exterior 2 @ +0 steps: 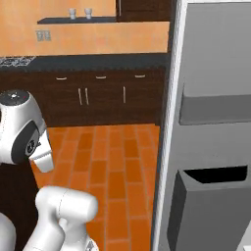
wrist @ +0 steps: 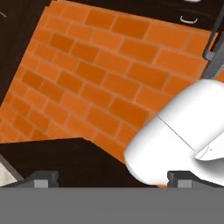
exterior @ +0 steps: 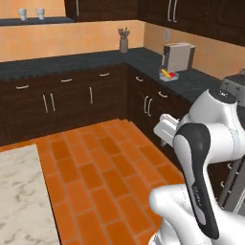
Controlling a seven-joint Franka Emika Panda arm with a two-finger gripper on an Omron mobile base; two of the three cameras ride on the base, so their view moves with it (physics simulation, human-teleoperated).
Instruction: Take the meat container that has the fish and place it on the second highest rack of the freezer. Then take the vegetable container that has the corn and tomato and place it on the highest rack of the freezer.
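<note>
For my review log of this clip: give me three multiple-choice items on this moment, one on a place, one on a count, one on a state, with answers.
1. Where does the vegetable container stand?
A. on the brick floor
B. on the dark counter beside the coffee machine
C. on the marble top

2. How many cups stand on the wall shelf?
A. two
B. four
C. none

3. How are the jaws of the gripper?
A. shut on a tub
B. shut on nothing
C. open, holding nothing

Answers: 1 B, its red and yellow contents show by the coffee machine on the counter; 2 A, a pair shows in both base views; 3 C, the hand view's fingertips stand far apart.
</note>
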